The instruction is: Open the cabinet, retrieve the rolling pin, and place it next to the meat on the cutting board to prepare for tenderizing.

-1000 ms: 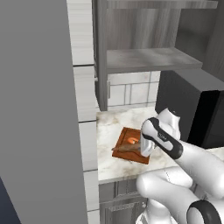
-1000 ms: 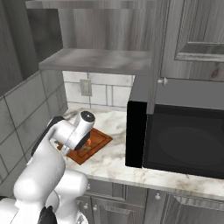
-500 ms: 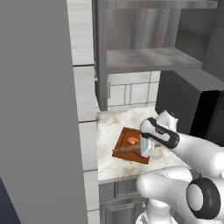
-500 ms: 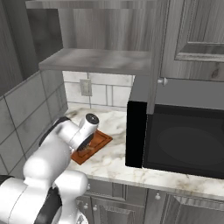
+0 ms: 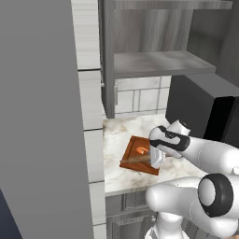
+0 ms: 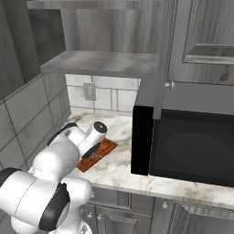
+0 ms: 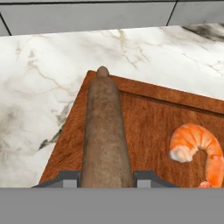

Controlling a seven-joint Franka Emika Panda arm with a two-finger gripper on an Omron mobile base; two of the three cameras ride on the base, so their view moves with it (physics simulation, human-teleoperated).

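Brown wooden rolling pin (image 7: 105, 131) is clamped between the widely parted fingers of the gripper (image 7: 107, 177), its barrel running away from the hand along one edge of the cutting board (image 7: 148, 118). In the hand view the pin's far handle sits at the board's grooved rim, close to the marble counter (image 7: 39, 83). The meat (image 7: 194, 146), an orange-pink shrimp-like piece, lies on the board beside the pin, apart from it.

Risks, as judged: released from height, the round pin could roll off the rim onto the counter, since it lies near the board's edge; a roll the other way would strike the meat. Whether the pin touches the board cannot be told.

From the left base view the gripper (image 5: 156, 158) hangs low over the board (image 5: 133, 161), below the open cabinet (image 5: 154, 60).
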